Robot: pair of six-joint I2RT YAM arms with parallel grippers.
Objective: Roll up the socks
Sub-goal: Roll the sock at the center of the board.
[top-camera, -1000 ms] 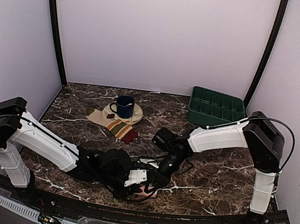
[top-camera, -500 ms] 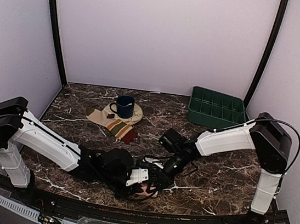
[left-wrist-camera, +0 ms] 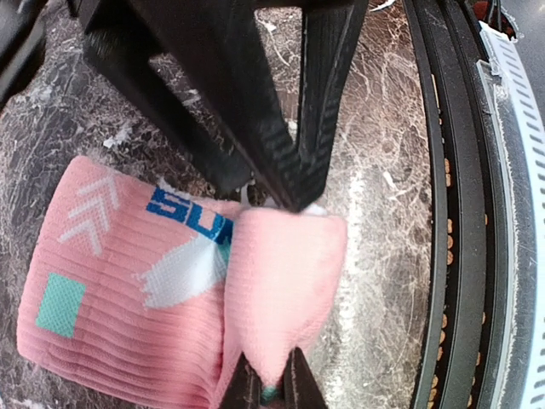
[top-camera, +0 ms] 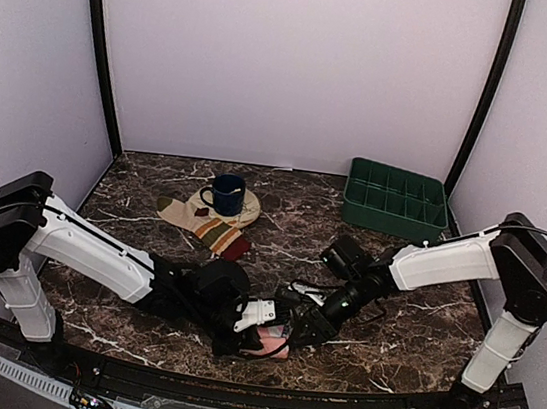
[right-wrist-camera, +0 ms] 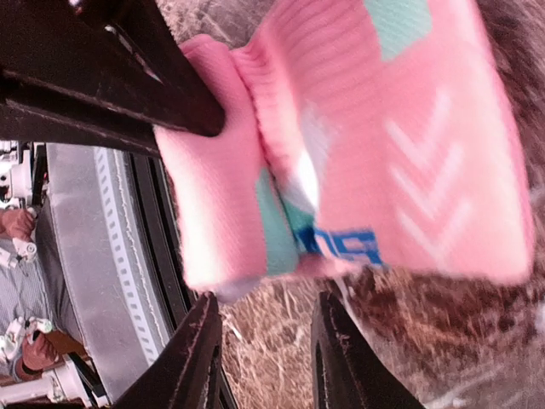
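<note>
A pink sock [left-wrist-camera: 136, 324] with white, teal and blue marks lies near the table's front edge, one end folded over itself [left-wrist-camera: 285, 281]. It also shows in the top view [top-camera: 270, 343] and the right wrist view [right-wrist-camera: 409, 128]. My left gripper [left-wrist-camera: 271, 388] is shut on the folded pink flap, pinching its edge. My right gripper [right-wrist-camera: 266, 332] is open, its fingers just off the sock's folded end, nothing between them. A second striped sock [top-camera: 212, 227] lies at the back left, partly under a saucer.
A blue mug [top-camera: 224, 194] stands on a saucer on the striped sock. A green compartment tray [top-camera: 396, 196] sits at the back right. The black table rim [left-wrist-camera: 443, 213] runs close beside the pink sock. Both arms meet low at the front centre.
My right arm has swung to the right and its gripper has drawn back from the pink sock. My left gripper has hardly moved, still holding the fold.
</note>
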